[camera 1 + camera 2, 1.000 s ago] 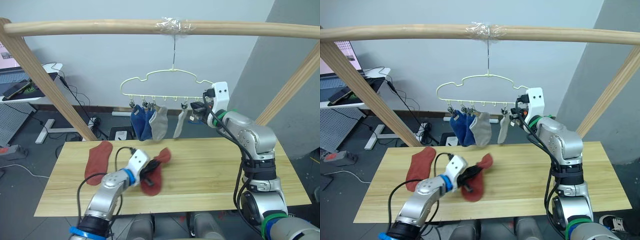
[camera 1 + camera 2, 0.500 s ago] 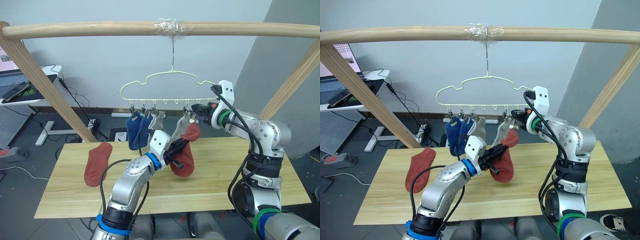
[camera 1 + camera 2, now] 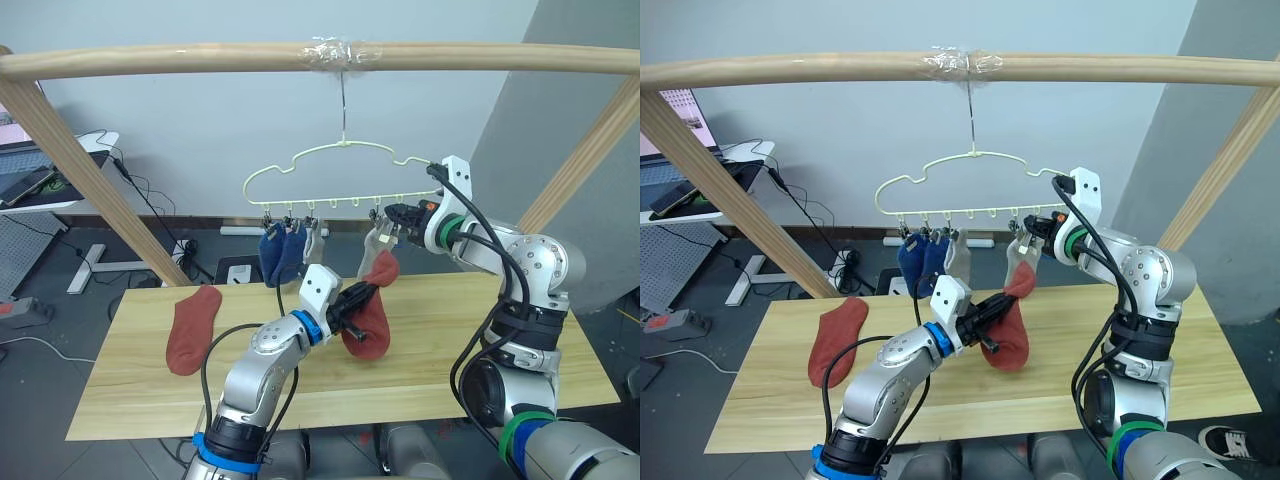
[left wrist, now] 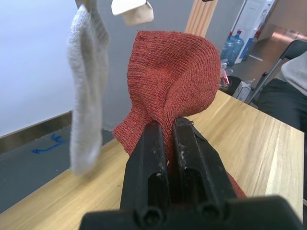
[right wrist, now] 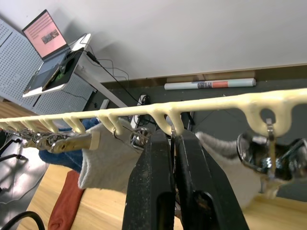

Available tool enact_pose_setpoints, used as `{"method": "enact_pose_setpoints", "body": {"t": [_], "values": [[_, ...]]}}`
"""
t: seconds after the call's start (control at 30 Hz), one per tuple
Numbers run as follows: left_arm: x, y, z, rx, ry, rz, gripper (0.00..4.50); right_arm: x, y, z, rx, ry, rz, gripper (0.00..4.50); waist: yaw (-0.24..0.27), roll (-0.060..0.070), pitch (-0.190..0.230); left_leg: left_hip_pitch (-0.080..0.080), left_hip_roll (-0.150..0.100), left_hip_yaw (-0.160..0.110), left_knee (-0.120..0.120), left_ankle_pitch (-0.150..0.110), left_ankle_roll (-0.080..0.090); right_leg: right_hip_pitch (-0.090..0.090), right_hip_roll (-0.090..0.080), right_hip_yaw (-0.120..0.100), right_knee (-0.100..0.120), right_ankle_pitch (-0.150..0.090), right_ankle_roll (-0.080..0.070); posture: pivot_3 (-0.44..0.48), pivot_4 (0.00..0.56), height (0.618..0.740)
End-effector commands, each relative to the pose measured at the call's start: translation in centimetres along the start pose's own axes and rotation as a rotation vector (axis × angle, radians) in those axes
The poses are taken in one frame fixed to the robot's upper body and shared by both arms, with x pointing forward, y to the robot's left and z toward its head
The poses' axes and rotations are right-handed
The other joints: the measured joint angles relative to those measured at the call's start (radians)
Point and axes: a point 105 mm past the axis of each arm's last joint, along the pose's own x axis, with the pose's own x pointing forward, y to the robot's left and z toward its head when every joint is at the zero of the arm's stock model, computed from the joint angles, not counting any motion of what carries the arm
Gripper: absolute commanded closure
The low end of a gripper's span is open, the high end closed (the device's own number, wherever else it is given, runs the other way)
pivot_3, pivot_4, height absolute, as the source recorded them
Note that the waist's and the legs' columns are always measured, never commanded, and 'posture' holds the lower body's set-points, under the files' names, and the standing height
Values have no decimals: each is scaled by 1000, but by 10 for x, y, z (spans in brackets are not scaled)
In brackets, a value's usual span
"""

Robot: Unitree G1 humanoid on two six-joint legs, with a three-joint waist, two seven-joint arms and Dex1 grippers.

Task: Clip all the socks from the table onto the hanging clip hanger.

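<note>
The left gripper [image 4: 165, 139] is clamped on a red sock [image 3: 368, 318], lifted just under the right gripper [image 5: 172, 143], which seems closed on a hanger [image 3: 345, 170] clip. A missed clip could drop the sock to the table [image 3: 480, 340].

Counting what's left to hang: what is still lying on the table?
One rust-red sock lies flat near the table's left end. The left gripper holds the other rust-red sock above the table, hiding the wood beneath it.
</note>
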Motion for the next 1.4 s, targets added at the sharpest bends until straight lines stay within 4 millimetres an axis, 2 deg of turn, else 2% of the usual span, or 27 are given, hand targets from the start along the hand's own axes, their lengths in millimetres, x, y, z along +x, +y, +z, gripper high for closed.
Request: {"method": "enact_pose_setpoints", "body": {"t": [0.03, 0.27, 0.67, 0.8, 0.87, 1.03, 1.1, 1.13, 1.23, 1.37, 1.4], "values": [[6, 3, 17, 3, -66, 9, 4492, -3, 0, 3, 0, -10, -6, 4500, -3, 0, 0, 0, 0, 0, 0, 0, 0, 0, 0, 0, 0, 0, 0, -105, 135, 740], [13, 6, 26, 5, -91, 8, 4492, -3, 2, 1, 2, -11, -3, 4500, -8, 0, 0, 0, 0, 0, 0, 0, 0, 0, 0, 0, 0, 0, 0, -112, 137, 740], [22, -2, 42, 1, -139, -12, 4492, -2, 8, -6, -10, 1, 11, 4500, -8, 0, 0, -1, 0, 0, 0, 0, 0, 0, 0, 0, -1, 0, 0, -108, 139, 740], [21, -4, 42, 0, -138, -24, 4500, -3, 8, -4, -11, -18, 27, 3345, -9, 0, 0, -1, 0, 0, 0, 0, 0, 0, 0, 0, -1, 0, 0, -107, 138, 740], [22, -6, 42, 1, -137, -28, 4500, -5, 8, -3, -9, -29, 36, 2483, -10, 0, 0, -1, 0, 0, -1, 0, 0, 0, 0, 0, -1, 0, 0, -108, 137, 740], [25, -15, 43, -8, -136, -84, 4500, -17, 4, 2, 11, -71, 39, 793, -12, 0, 0, -1, 0, 0, -1, 0, 0, -1, 0, 0, -1, 0, 0, -114, 138, 740], [26, -18, 43, -19, -133, -105, 3916, -24, 5, 5, 59, -101, 67, 109, -12, 0, 0, -2, 0, 0, -1, 0, 0, -1, 0, 0, -1, 0, 0, -118, 138, 740], [26, -19, 43, -34, -130, -112, 3703, -28, 8, 6, 81, -117, 94, 0, -12, 0, 0, -2, 0, 0, -1, 0, 0, -1, 0, 0, -1, 0, 0, -122, 138, 740], [26, -21, 41, -71, -115, -135, 2830, -42, 13, 7, 106, -151, 141, 0, -13, 0, 0, -2, 0, 0, -1, 0, 0, -2, 0, 0, -1, 0, 0, -130, 138, 740], [22, -17, 35, -86, -81, -136, 1473, -54, 9, -1, 64, -156, 118, 0, -15, 0, 0, -2, 0, 0, -1, 0, 0, -2, 0, 0, -1, 0, 0, -140, 138, 740], [18, -15, 33, -90, -68, -135, 1285, -56, 7, -3, 45, -156, 103, 0, -15, 0, 1, -2, 0, 0, -1, 0, 0, -2, 0, 0, -1, 0, 0, -140, 138, 740]]}}
